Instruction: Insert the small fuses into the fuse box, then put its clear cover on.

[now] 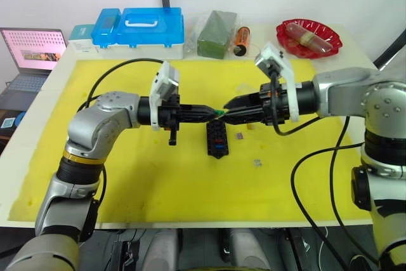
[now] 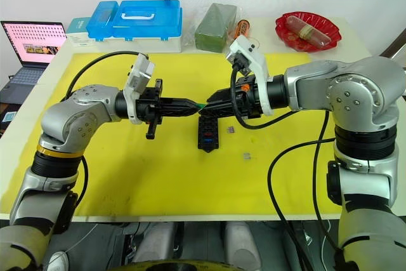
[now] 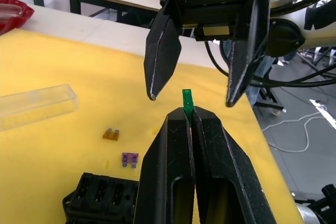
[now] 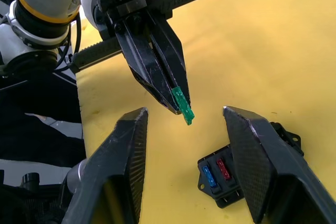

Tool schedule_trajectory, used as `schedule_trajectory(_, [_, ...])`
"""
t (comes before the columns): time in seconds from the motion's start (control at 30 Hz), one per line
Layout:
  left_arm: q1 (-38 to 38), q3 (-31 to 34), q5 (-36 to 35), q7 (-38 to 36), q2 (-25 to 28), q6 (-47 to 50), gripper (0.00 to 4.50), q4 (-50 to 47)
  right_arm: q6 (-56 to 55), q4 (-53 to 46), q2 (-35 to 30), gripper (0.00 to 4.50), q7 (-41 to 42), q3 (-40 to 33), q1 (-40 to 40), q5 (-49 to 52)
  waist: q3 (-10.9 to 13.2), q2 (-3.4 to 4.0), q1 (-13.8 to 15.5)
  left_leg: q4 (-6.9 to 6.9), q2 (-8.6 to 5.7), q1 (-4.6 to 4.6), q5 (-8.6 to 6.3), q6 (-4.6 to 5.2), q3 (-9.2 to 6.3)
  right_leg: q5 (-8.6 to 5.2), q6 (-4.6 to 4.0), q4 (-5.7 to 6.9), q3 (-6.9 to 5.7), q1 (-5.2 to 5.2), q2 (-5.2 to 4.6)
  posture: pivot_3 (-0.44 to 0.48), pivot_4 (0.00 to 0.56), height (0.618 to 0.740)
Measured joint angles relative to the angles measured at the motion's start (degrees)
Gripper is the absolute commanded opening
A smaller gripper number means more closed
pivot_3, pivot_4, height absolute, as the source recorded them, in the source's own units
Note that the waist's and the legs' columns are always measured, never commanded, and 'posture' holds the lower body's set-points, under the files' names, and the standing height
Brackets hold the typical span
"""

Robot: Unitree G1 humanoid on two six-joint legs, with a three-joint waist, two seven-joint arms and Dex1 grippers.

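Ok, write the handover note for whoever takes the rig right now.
Left gripper: shut on the green fuse, held in the air above the yellow mat.
Right gripper: open, fingers either side of the green fuse, not touching it.
Fuse box: on the mat under the grippers, with a blue fuse and a red fuse already in.
Loose on the mat: orange fuse, purple fuse, another small one.
Clear cover: lying on the mat, not fitted.
Left to do: the green fuse and the loose fuses into the box, then the cover.
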Motion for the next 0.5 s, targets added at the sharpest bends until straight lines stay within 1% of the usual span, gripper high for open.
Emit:
schedule_trajectory(0.07, [0.0, 0.0, 0.1, -0.1, 0.0, 0.0, 0.00, 0.0, -0.3, 0.0, 0.0, 0.87, 0.0, 0.0, 0.0, 0.0, 0.0, 0.00, 0.0, 0.00, 0.00, 0.00, 0.00, 0.00, 0.00, 0.00, 0.00, 0.00, 0.00, 0.00, 0.00, 0.000, 0.150, 0.740])
schedule_trajectory(0.5, [0.0, 0.0, 0.4, -0.2, 0.0, -0.1, 0.00, 0.0, -2.2, -0.6, -0.7, 0.87, 0.6, 1.5, 0.3, -0.4, 0.0, 0.00, 0.0, 0.01, 0.00, 0.00, 0.00, 0.00, 0.00, 0.00, 0.00, 0.00, 0.00, 0.00, 0.00, 0.000, 0.150, 0.740])
